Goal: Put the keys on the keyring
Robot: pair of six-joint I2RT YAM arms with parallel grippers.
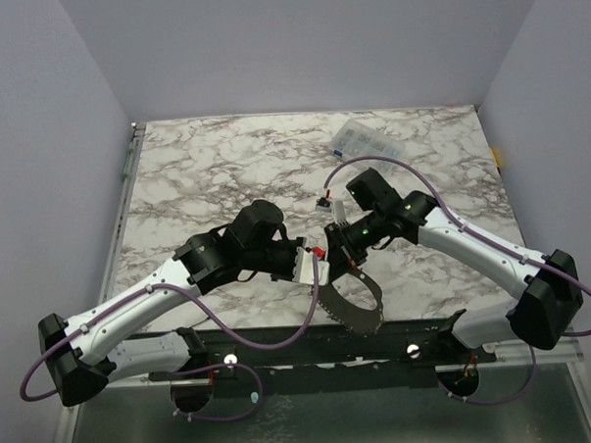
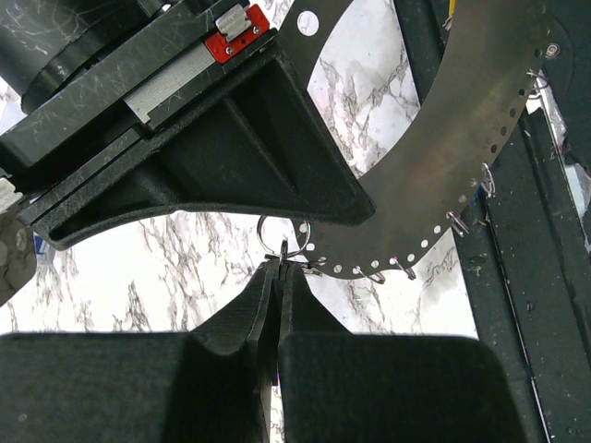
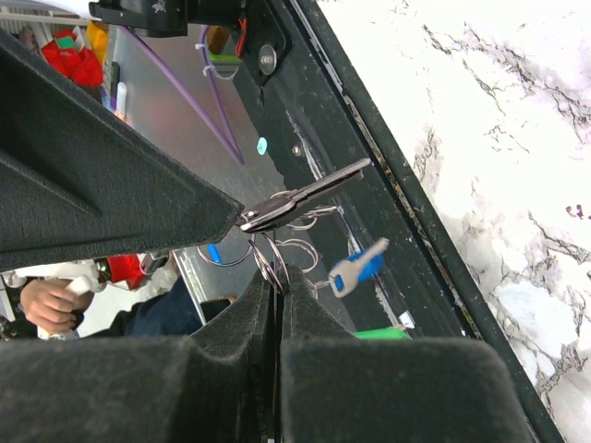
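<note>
The keyring (image 1: 350,302) is a wide, flat grey metal hoop with a row of small holes. It hangs over the table's near edge and also shows in the left wrist view (image 2: 443,185). My right gripper (image 1: 336,257) is shut on thin wire rings at the hoop's top (image 3: 277,263). A blue-headed key (image 3: 358,268) dangles beside them. My left gripper (image 1: 315,252) is shut on a dark metal key (image 3: 300,197) with a small split ring (image 2: 283,238), held against the hoop's inner edge. The two grippers are almost touching.
A clear compartment box (image 1: 365,138) lies at the back right of the marble table (image 1: 205,176). The right gripper's camera shows behind the grippers. The black base rail (image 1: 311,343) runs along the near edge. A green tag (image 3: 379,334) shows below.
</note>
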